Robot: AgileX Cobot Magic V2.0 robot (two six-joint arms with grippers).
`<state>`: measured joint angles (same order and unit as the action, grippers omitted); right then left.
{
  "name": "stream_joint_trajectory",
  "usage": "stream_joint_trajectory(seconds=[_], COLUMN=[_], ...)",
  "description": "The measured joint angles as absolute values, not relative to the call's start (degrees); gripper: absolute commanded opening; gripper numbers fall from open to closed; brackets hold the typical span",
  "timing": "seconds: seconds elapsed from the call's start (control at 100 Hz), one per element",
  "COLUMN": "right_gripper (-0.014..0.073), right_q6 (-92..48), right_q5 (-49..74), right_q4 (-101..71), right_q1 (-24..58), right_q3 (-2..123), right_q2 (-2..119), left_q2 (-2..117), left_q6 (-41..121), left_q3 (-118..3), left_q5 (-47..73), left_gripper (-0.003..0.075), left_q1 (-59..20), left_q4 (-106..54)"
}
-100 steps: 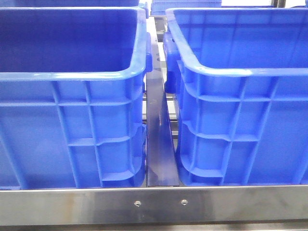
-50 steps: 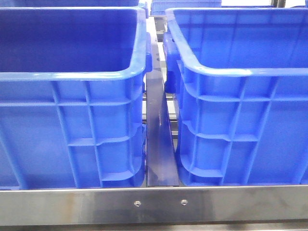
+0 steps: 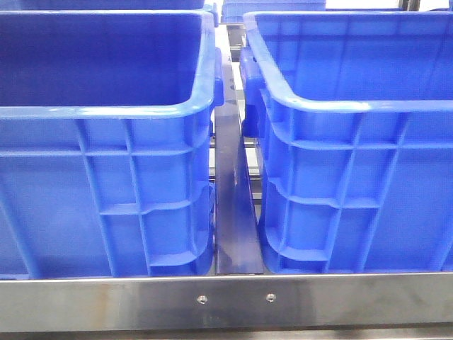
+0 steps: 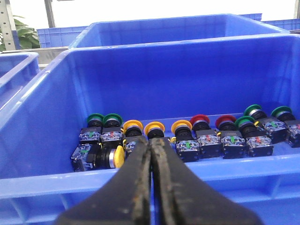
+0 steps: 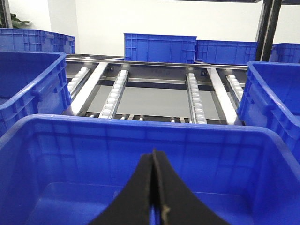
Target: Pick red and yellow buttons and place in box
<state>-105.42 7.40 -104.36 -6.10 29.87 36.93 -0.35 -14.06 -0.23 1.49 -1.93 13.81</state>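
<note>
In the left wrist view, a blue crate [image 4: 42,173] holds a row of push buttons along its floor. The yellow buttons [image 4: 154,127] stand in the middle of the row, and one more yellow button [image 4: 119,156] lies on its side. The red buttons [image 4: 199,119] stand beside them. My left gripper [image 4: 151,139] is shut with nothing in it, above the crate's near rim and short of the yellow buttons. My right gripper [image 5: 154,152] is shut and empty over a bare blue box [image 5: 140,124]. Neither gripper shows in the front view.
Green buttons [image 4: 103,119] stand at both ends of the row. The front view shows two tall blue crates [image 3: 106,110] [image 3: 354,106] side by side with a narrow metal gap [image 3: 233,212] between them and a steel rail [image 3: 226,301] in front. Roller tracks [image 5: 194,96] and more crates lie beyond.
</note>
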Motion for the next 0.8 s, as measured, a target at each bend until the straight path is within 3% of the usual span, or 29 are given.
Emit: stream_joint_trajectory(seconds=[0.47, 0.59, 0.8], right_gripper=[-0.0069, -0.0069, -0.0069], right_q6=[-102.4, -91.0, -58.6], right_q5=[8.1, 10.2, 12.9], right_q4=[-102.3, -89.9, -57.0], right_q1=[-6.1, -6.1, -6.1], right_q3=[29.9, 29.9, 29.9], right_q2=[36.9, 36.9, 36.8], left_q2=[-0.3, -0.3, -0.3], left_q6=[-14.1, -14.1, -14.1], left_q3=[-0.2, -0.2, -0.2], left_q5=[1.5, 1.5, 1.5], left_gripper=[-0.0019, -0.0019, -0.0019], left_q1=[-1.9, -1.9, -1.9], left_q4=[13.8, 13.8, 13.8])
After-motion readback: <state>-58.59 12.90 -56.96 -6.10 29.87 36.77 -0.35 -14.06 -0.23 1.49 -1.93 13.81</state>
